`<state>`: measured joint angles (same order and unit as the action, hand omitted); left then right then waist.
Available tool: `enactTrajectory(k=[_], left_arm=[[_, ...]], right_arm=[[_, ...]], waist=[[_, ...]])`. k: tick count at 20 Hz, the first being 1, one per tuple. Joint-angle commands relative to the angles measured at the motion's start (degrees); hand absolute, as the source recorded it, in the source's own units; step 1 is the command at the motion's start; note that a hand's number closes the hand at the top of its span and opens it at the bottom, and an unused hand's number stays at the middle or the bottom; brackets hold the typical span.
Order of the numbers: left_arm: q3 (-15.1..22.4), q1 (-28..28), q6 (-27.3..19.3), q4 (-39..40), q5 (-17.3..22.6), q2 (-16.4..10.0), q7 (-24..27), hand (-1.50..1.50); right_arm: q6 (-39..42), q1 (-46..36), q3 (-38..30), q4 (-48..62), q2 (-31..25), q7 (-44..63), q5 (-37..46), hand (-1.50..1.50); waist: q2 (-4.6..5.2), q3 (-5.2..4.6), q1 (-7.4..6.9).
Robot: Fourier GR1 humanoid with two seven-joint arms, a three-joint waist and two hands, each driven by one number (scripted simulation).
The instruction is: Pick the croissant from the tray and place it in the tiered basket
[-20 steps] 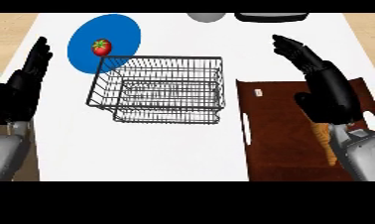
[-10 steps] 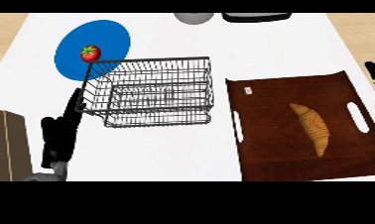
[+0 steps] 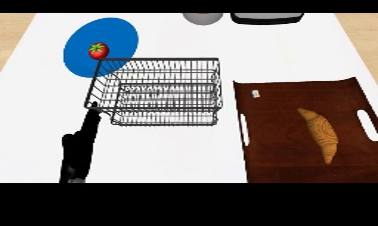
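Croissant [image 3: 320, 135] on tray [image 3: 280, 140]; left hand [image 3: 77, 152], fingers [image 3: 90, 122] straight, beside tiered basket [image 3: 164, 59].

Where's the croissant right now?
Head view, right side: the croissant lies on the brown tray, toward its right edge, well right of the wire basket.

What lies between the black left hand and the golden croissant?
Head view: only bare white counter and the left rim of the dark brown tray lie between the left hand and the croissant; the black wire tiered basket sits behind that stretch.
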<state>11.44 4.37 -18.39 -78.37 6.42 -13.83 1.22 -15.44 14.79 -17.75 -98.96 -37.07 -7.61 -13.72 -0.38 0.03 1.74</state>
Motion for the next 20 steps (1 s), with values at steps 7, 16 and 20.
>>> enactTrajectory(k=[7, 16, 20], left_arm=[[0.33, -0.1, 0.22, 0.43, -0.35, 0.73, -0.22, 0.0], [-0.92, -2.26, 1.5, 1.9, -0.82, 1.01, 0.41, 0.0], [-0.27, -0.51, 2.38, -1.21, -1.15, 0.62, -1.47, 0.0]], right_arm=[[3.09, 14.3, 7.55, -15.88, -16.22, 23.98, 20.01, -1.5], [1.51, 8.17, 21.09, -24.92, -11.77, 49.84, 43.61, -1.5], [4.88, 0.97, 27.98, -21.11, -7.97, 55.93, 52.36, -1.5]], waist=[[0.54, -0.42, -0.92], [0.53, -0.11, -2.2], [0.47, -0.06, -2.6]])
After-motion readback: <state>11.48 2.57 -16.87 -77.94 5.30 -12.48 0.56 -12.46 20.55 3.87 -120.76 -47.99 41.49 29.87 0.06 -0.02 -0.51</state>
